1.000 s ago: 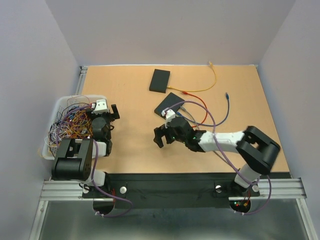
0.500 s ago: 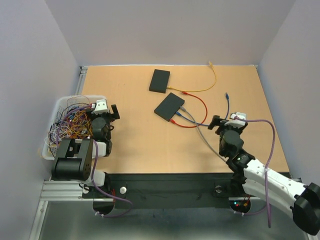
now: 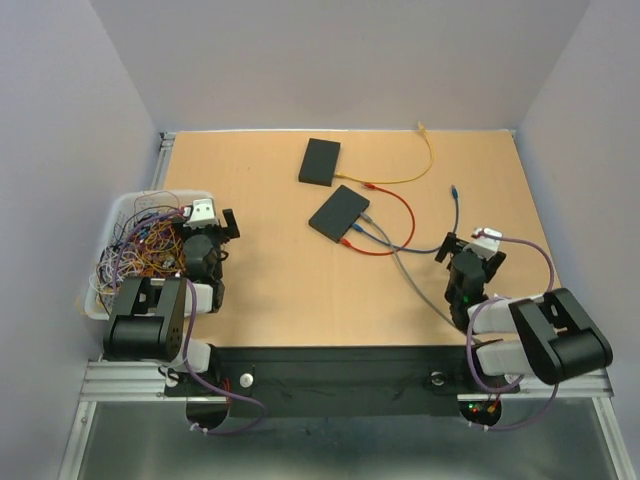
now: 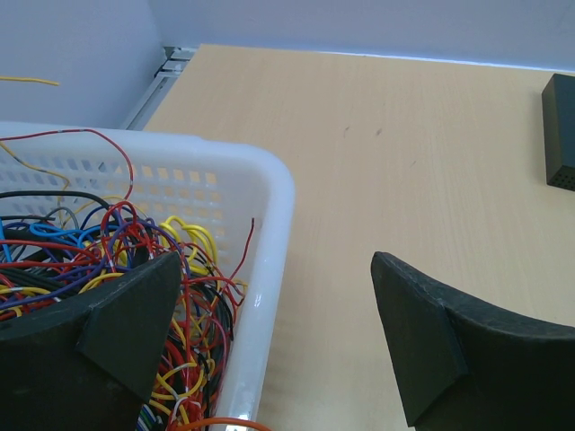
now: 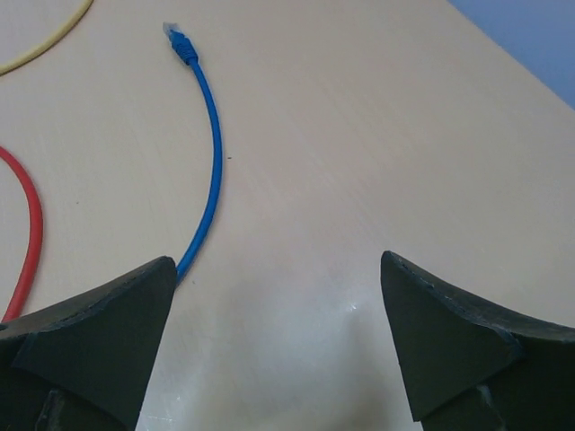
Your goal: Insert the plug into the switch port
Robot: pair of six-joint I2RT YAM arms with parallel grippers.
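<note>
left gripper (image 4: 274, 332) spread wide, holding nothing, hangs over the white basket (image 4: 269, 206) rim at the tabletop (image 3: 270, 270) left edge. open wood runs to the switch (image 3: 339, 214). blue cable (image 5: 211, 171) ends in a loose plug (image 5: 180, 40), ahead of the right gripper (image 5: 278, 332), equally wide, holding nothing.

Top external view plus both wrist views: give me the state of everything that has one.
left gripper: open, empty.
right gripper: open, empty, above the table.
blue plug: loose on the table, unplugged.
yellow plug: loose near the far edge.
basket: full of tangled wires.
near switch: lying flat, ports not visible.
</note>
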